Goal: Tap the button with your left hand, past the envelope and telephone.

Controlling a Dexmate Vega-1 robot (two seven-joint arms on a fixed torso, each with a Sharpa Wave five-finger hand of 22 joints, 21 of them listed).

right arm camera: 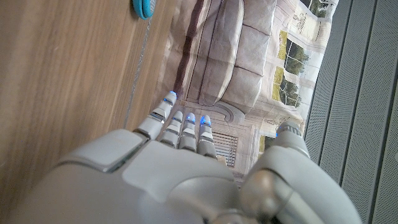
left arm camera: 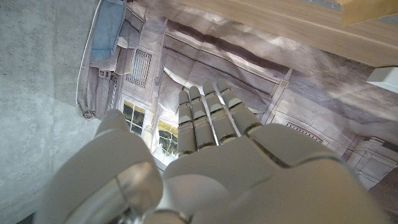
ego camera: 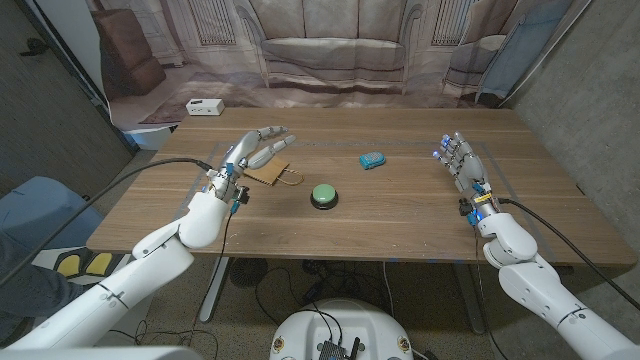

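Observation:
A green button [ego camera: 324, 195] on a dark base sits near the middle of the wooden table [ego camera: 400, 225]. A brown envelope [ego camera: 272, 175] lies to its left, partly under my left hand [ego camera: 256, 148], which is raised above the table with fingers stretched out and holding nothing. A small teal telephone [ego camera: 373, 159] lies beyond the button to the right; its edge shows as the teal telephone [right arm camera: 143, 7] in the right wrist view. My right hand [ego camera: 457, 158] stands at the table's right side, fingers extended and apart, empty. In the wrist views the left hand [left arm camera: 211, 155] and right hand [right arm camera: 180, 162] both hold nothing.
A white box [ego camera: 204, 106] stands on the table's far left corner. A printed backdrop of a sofa [ego camera: 330, 50] hangs behind the table. Grey walls stand at both sides.

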